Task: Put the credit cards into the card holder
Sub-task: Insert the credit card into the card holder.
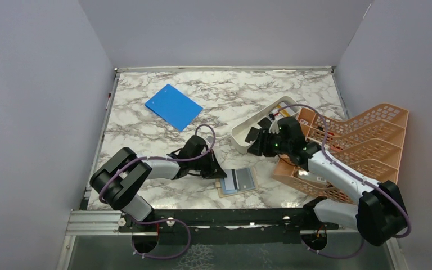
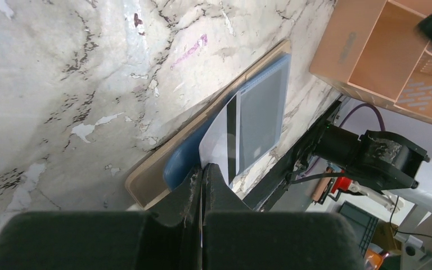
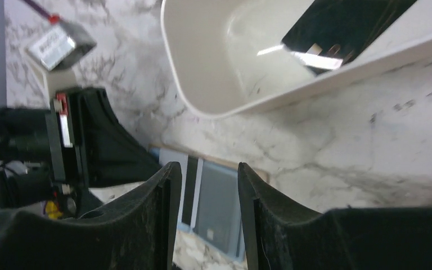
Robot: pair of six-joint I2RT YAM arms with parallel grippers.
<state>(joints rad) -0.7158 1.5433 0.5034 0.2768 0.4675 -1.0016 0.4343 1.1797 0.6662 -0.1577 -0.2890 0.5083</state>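
Note:
The tan card holder (image 1: 223, 193) lies open near the front edge of the table, also seen in the left wrist view (image 2: 146, 174) and the right wrist view (image 3: 254, 169). Stacked on it are a white striped card (image 1: 230, 181), a grey card (image 1: 246, 179) and a light blue one beneath. My left gripper (image 1: 215, 167) is shut, its tips (image 2: 205, 169) resting at the end of the white card (image 2: 219, 140), beside the grey card (image 2: 261, 112). My right gripper (image 1: 254, 143) hovers open (image 3: 205, 169) between holder and tray, nothing between its fingers. A black card (image 3: 337, 28) lies in the tray.
A long white tray (image 1: 242, 135) stands right of centre, its rim close above my right gripper (image 3: 202, 107). An orange lattice rack (image 1: 360, 140) fills the right side. A bright blue board (image 1: 174, 106) lies at the back left. The table's black front rail (image 1: 230, 214) runs just past the holder.

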